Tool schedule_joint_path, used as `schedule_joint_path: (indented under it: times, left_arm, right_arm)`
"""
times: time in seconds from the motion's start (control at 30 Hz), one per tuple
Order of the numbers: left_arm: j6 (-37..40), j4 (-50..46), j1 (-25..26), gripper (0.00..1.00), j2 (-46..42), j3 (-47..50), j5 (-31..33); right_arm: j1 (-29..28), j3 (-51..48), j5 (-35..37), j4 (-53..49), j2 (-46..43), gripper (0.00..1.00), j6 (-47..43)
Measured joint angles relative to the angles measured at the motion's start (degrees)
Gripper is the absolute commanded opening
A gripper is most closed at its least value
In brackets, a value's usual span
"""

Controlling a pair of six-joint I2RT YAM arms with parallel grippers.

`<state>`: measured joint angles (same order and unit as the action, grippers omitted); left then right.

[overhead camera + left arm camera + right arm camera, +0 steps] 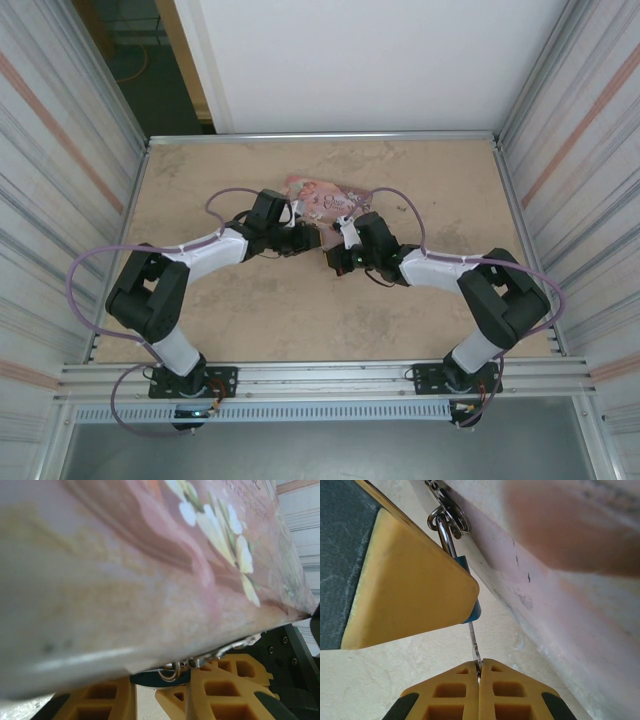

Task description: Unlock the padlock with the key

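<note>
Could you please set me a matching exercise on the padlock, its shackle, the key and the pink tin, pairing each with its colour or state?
Things:
1. padlock
2. shackle
3. key
4. tin

Descriptions:
A. pink, with white flowers
B. clamped in the right gripper
C. blue body
D. silvery metal loop

Pairs: 1-C, 2-D, 3-B, 4-A
</note>
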<state>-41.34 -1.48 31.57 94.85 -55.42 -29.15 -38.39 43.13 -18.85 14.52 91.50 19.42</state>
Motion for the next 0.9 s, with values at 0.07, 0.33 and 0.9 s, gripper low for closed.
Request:
schedule_joint_path:
  times: [0.07, 0.33, 0.9]
  left_arm:
    - [-0.11, 0.24, 0.0, 0.11, 0.04, 0.02, 0.57]
    - [-0.09, 1.01, 0.0, 0.11, 0.11, 0.02, 1.14]
    - [-0.26, 1.75, 0.11, 0.11, 0.24, 0.02, 0.76]
  right_arm:
    - [0.31, 0.11, -0.79, 0.63, 0.35, 0.0, 0.33]
    - [1.14, 0.26, -2.51, 0.9, 0.39, 0.0, 1.18]
    - [1.4, 0.68, 0.92, 0.74, 0.39, 0.0, -3.87]
